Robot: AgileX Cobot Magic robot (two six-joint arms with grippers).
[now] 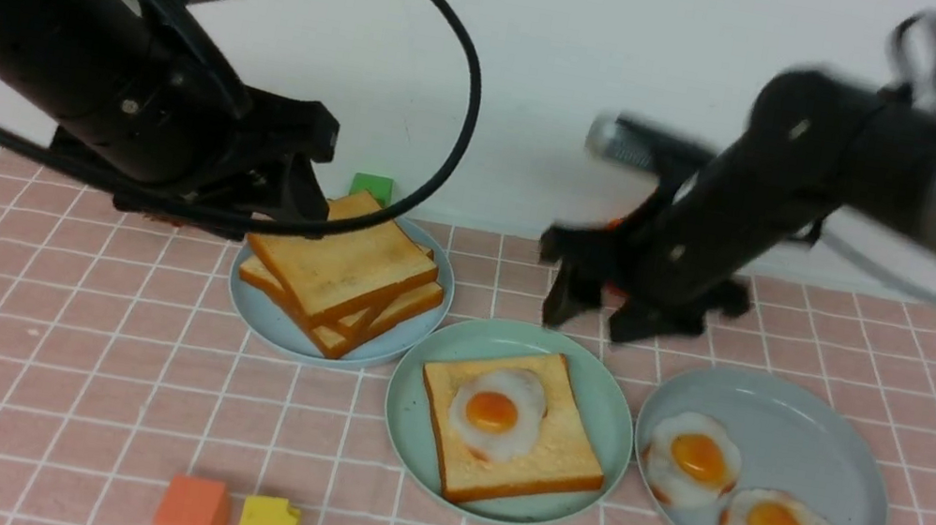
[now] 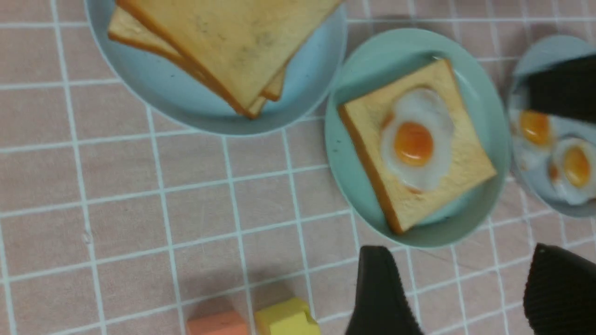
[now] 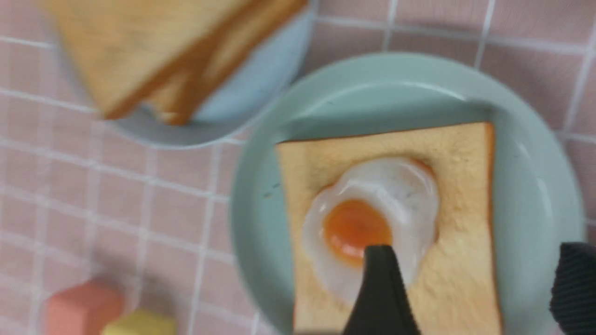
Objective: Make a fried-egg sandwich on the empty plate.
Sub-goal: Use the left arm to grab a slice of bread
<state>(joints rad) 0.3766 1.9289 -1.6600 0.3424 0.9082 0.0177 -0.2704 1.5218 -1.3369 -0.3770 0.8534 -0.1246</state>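
Egg (image 1: 497,412) sits on the toast (image 1: 534,466) on the mint plate (image 1: 603,407), right gripper (image 1: 599,321) and left gripper (image 2: 465,288) both wide and empty, only the top slice from the stack (image 1: 342,275) left to add.

Twin black arms, with cables, screws and ribbed pads
The left arm (image 1: 41,30) is wearing matte black casing with silver screws behind the left gripper (image 2: 458,251), a thick black cable (image 1: 472,106) looping above its fingers (image 2: 379,293); the right arm (image 1: 789,164) is showing a grey collar behind the right gripper (image 3: 474,251) — fingers black, one pad ribbed.
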